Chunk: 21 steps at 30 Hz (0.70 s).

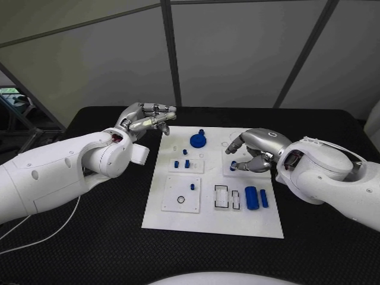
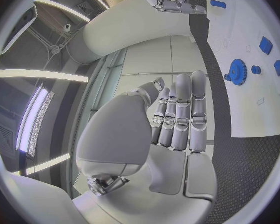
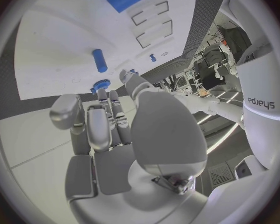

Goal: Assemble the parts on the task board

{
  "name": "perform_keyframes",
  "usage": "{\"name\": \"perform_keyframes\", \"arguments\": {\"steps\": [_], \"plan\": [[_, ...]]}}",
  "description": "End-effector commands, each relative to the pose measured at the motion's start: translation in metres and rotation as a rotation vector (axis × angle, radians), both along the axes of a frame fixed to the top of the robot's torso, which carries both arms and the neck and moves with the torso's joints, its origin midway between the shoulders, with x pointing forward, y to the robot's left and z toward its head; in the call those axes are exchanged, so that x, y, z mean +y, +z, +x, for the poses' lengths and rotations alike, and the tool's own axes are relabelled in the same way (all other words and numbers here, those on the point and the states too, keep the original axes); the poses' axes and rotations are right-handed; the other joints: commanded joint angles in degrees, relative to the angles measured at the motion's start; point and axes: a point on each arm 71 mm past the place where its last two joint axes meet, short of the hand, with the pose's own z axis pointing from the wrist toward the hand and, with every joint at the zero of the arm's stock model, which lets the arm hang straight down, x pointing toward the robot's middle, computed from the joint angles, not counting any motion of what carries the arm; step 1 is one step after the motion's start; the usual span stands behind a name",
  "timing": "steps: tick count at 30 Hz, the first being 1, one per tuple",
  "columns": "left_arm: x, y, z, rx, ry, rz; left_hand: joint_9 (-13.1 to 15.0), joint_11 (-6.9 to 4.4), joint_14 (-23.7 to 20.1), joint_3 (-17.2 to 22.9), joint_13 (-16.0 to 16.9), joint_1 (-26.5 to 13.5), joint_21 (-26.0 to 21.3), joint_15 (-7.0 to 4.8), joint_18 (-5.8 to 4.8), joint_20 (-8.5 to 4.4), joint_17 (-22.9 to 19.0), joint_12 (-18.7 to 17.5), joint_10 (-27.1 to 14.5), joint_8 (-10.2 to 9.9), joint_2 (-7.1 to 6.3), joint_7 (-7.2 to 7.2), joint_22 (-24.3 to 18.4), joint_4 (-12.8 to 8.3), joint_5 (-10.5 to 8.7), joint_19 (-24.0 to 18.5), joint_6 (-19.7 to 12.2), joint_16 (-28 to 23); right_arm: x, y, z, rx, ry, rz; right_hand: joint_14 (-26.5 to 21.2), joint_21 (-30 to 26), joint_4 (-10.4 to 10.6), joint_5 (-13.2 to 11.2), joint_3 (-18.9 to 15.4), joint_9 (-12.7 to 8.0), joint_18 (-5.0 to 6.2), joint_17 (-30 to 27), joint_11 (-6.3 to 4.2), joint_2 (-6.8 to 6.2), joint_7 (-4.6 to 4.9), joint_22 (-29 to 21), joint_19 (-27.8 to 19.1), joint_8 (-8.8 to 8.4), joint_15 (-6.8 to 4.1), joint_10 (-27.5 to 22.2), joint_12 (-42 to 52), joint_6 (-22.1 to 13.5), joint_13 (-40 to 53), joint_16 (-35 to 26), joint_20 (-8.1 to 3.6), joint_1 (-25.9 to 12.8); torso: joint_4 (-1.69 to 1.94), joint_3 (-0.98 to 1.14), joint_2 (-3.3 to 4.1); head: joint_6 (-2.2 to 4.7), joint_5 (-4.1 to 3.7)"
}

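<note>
Both hands hover: my right hand [image 1: 257,155] over the board's [image 1: 211,222] middle, fingers curled empty, left hand [image 1: 145,120] off its far-left corner, fingers together, empty.

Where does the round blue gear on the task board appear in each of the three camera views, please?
Head view: the blue gear sits near the far edge of the task board, between the two hands.
Left wrist view: the gear lies on the white board beyond the left hand.
Right wrist view: the gear peeks out just past the right hand.
Shared landmark: the white task board.
</note>
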Motion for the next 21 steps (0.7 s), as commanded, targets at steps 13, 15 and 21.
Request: {"name": "perform_keyframes", "arguments": {"steps": [13,15,21], "plan": [[-0.0008,0.0009,0.0,-0.003,-0.009,-0.006,0.0,0.0,-0.5,-0.5,0.1,-0.4,-0.3,0.12,-1.1,0.02,-0.1,0.3,-0.6,0.3,0.35,0.14,-0.1,0.0,-0.2,-0.3,-0.4,-0.2,-0.0026,-0.01,0.005,0.057,-0.009,-0.153,1.4,-0.3,0.6,-0.2,-2.4,0.2,0.47,-0.1,-0.34,2.22,-0.33,-0.2,0.6,0.31,-0.07,0.5,3.5,0.9,-0.2,0.2,-0.24,2.2,0.12,0.0,0.08,-0.7,-0.31],[-0.0008,0.0009,0.0,-0.003,-0.009,-0.006,0.0,0.0,-0.5,-0.5,0.1,-0.4,-0.3,0.12,-1.1,0.02,-0.1,0.3,-0.6,0.3,0.35,0.14,-0.1,0.0,-0.2,-0.3,-0.4,-0.2,-0.001,-0.0108,0.0054,0.064,-0.005,-0.153,1.3,-0.1,0.6,-0.1,-2.1,0.3,0.4,-0.4,-0.65,2.65,-0.22,0.1,0.9,0.49,-0.31,1.8,4.3,1.6,-0.2,0.0,-0.44,2.5,0.14,0.0,0.09,-0.73,-0.29],[-0.001,0.0009,0.0001,-0.003,-0.009,-0.006,0.0,0.0,-0.5,-0.6,0.1,-0.5,-0.3,0.13,-1.1,0.04,-0.1,0.5,-0.6,0.3,0.41,0.14,-0.1,0.1,-0.19,-0.3,-0.4,-0.2,0.0038,-0.0122,0.0064,0.07,0.006,-0.149,1.5,0.3,1.0,-0.1,-1.0,0.5,0.26,0.0,-1.23,3.25,-0.08,0.8,1.5,0.68,-0.8,4.3,5.2,2.9,-0.3,0.2,-0.87,3.0,0.06,0.1,0.17,-1.0,-0.1]]}}
